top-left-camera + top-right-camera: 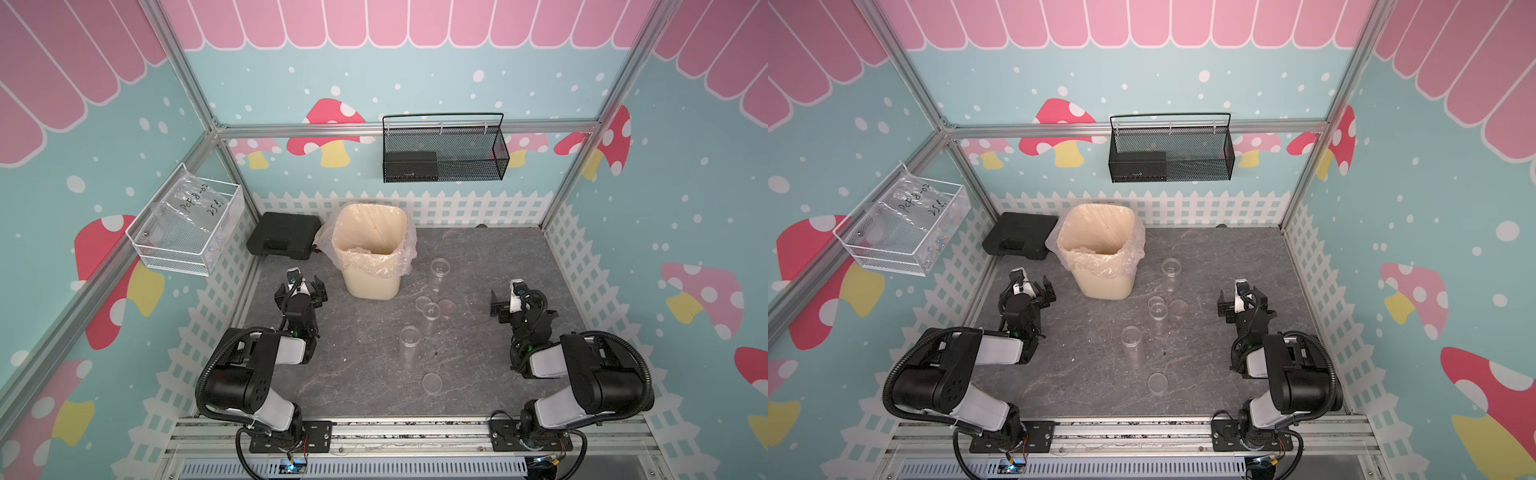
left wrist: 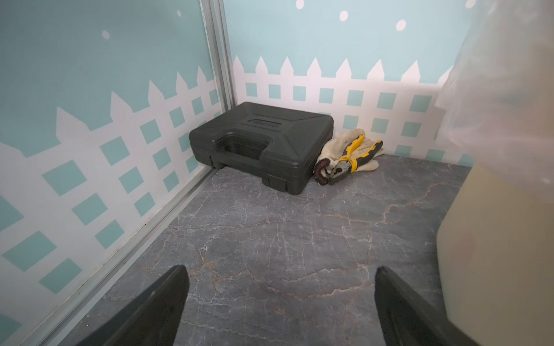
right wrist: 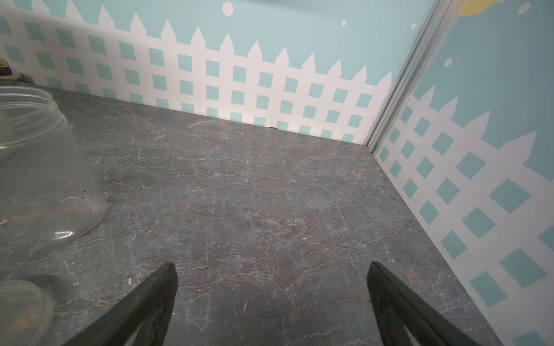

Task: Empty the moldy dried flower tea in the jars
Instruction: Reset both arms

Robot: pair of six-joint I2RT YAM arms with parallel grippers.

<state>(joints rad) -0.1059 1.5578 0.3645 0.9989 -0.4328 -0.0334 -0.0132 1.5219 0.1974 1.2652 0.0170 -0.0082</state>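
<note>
The left gripper (image 2: pixel 280 269) and the right gripper (image 3: pixel 272 265) are hanging with jaws wide, holding nothing. The jars (image 1: pixel 431 318) are standing uncapped between them, near the waste bin (image 1: pixel 374 286); dark specks (image 3: pixel 84 196) in one are perhaps tea.

surface: grey marble tabletop (image 1: pixel 478 257) | on it: bin (image 1: pixel 370 286), black case (image 1: pixel 282 237), three jars (image 1: pixel 439 270), loose lids (image 1: pixel 431 381)

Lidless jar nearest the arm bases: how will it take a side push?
The jar looks empty, thin clear plastic: probably very light, likely to skid on the smooth table. It stands upright, taller than wide, so a high push may tip it; once down, it would probably roll.
</note>
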